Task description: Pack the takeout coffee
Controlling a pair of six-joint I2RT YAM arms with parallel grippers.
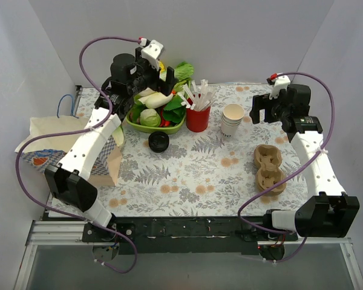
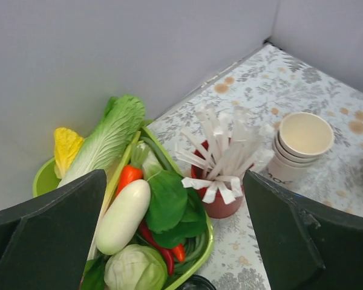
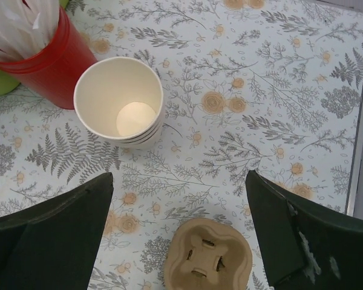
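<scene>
The takeout coffee (image 1: 159, 142), a small cup under a round black lid, stands on the flower-patterned surface (image 1: 187, 175) just in front of a green tray (image 1: 171, 128) of vegetables and to the near left of a red straw holder (image 1: 198, 119) full of wrapped straws. Nothing touches it. The left hand (image 2: 174, 193) hangs above the tray near the back wall. Its two dark fingers are spread wide and have hold of nothing; its wrist camera looks down on a cabbage leaf, a white radish and red peppers, with only a dark sliver of the cup's lid at the bottom edge. The right hand (image 3: 180, 181) hovers over the far right of the surface, likewise spread wide and empty. Below it are a stack of lidless white paper cups (image 3: 121, 103) just right of the straw holder, and nearer the arm bases a moulded cardboard cup carrier (image 3: 207, 257). The top view shows the carrier's second cup well close in front of the first. A brown paper bag (image 1: 112, 164) stands at the left, partly hidden under the left arm.
</scene>
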